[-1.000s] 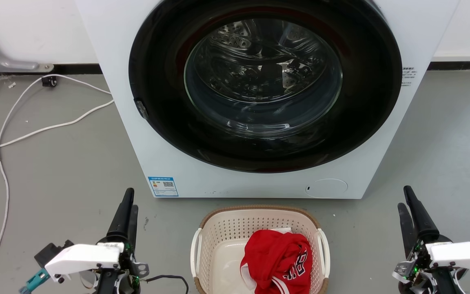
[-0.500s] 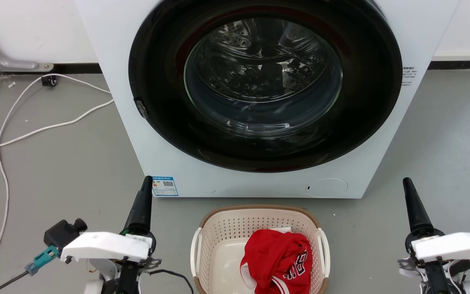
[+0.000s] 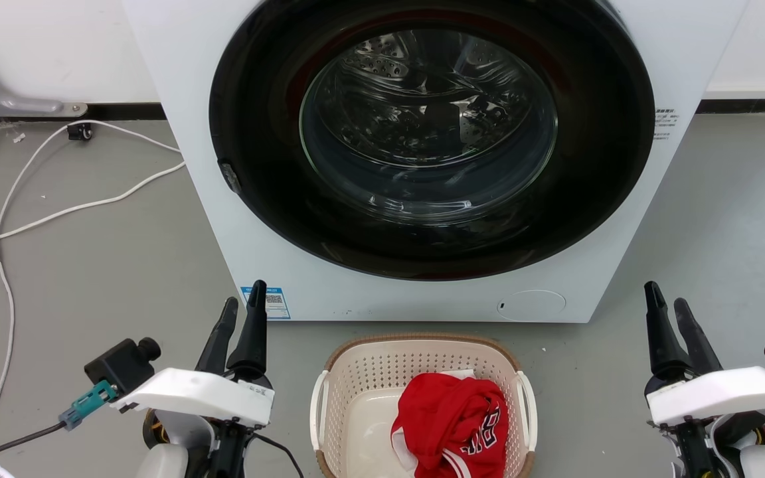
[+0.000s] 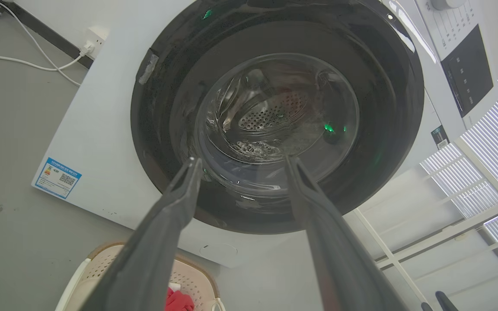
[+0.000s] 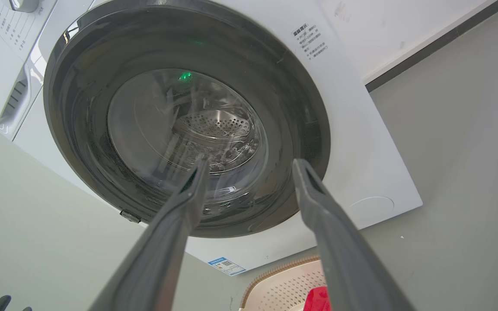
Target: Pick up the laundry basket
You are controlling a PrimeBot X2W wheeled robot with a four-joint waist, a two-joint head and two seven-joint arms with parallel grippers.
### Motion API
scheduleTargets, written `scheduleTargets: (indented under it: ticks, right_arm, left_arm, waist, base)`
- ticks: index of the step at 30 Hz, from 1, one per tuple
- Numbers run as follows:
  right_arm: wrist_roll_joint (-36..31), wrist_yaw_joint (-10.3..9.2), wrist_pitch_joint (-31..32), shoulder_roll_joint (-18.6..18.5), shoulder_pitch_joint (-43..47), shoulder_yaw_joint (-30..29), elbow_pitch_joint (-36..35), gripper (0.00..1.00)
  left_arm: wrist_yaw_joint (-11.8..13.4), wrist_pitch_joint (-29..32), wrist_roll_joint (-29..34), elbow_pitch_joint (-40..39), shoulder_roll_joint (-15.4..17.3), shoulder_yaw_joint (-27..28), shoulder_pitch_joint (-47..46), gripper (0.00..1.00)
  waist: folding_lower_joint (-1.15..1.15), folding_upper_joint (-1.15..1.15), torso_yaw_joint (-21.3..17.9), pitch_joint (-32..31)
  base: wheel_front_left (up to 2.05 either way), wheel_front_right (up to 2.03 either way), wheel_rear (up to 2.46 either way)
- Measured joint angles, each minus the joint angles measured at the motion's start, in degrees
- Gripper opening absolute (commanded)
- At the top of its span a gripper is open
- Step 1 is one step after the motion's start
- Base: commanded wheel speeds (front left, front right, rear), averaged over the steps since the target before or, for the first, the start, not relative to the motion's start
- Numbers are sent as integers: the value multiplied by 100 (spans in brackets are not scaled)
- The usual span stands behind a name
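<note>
The laundry basket (image 3: 362,372) is cream with perforated sides, a brown woven rim and white side handles. It stands on the grey floor just in front of the washing machine, at the bottom middle of the head view, with a red garment (image 3: 452,421) inside. Its rim also shows low in the left wrist view (image 4: 102,259) and the right wrist view (image 5: 275,276). My left gripper (image 3: 244,302) is open, to the basket's left and apart from it. My right gripper (image 3: 667,295) is open, to the basket's right, holding nothing.
A white front-loading washing machine (image 3: 289,252) with a closed dark round door (image 3: 429,133) stands right behind the basket. White cables (image 3: 57,212) trail over the floor at the left. A dark skirting strip (image 3: 751,106) runs along the back wall.
Both arms have risen a little, and each wrist has rolled, so both fingers of each gripper now show apart.
</note>
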Motion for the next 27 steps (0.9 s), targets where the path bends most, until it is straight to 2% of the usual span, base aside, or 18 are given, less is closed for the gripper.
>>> scheduleTargets:
  ticks: [15, 27]
  right_arm:
    - [-1295, 1, -63, 8, -42, -13, -30, 100]
    - [-1957, 1, -115, 9, -48, 66, -75, 100]
  left_arm:
    - [-1, -260, 1270, 144, 44, -212, -135, 100]
    - [-5, -435, 2105, 255, 116, -377, -270, 100]
  waist:
    - [0, 0, 6, 16]
    - [0, 0, -6, 27]
  base:
    - [0, 0, 0]
    - [0, 0, 0]
